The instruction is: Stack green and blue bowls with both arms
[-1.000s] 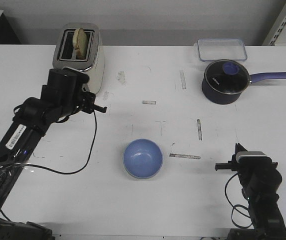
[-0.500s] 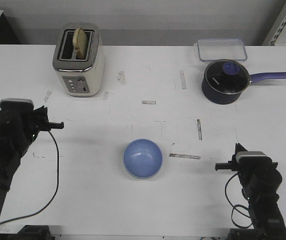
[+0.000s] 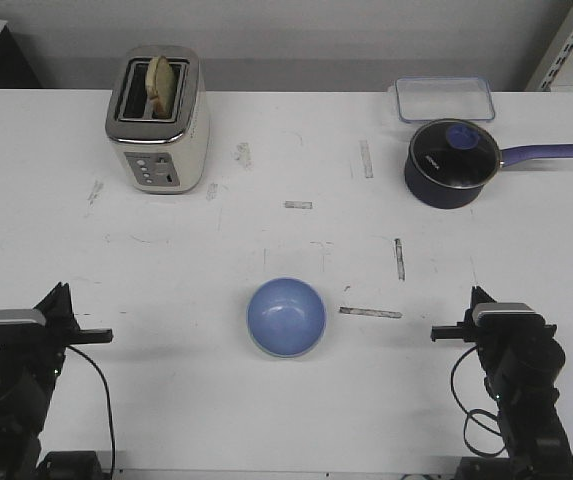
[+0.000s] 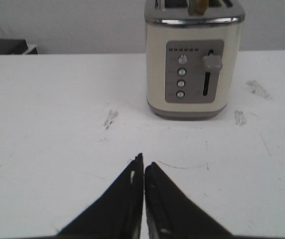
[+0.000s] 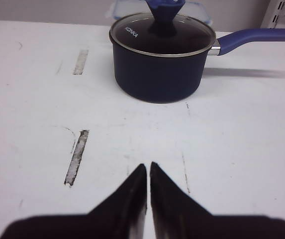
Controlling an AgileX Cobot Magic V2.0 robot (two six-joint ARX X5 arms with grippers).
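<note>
The blue bowl [image 3: 286, 317] sits low in the centre of the front view; no green bowl can be seen. It looks light, stiff and smooth, so the thin rim seems the best hold. The left gripper [image 4: 143, 164] and the right gripper [image 5: 148, 169] are both closed and empty, at the lower corners.

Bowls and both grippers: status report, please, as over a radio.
Left gripper shut, empty. Right gripper shut, empty. Blue bowl mid-table. Nothing near it.

closed tool [image 5: 147, 172], lidded saucepan [image 5: 154, 69], white table [image 5: 241, 144]
</note>
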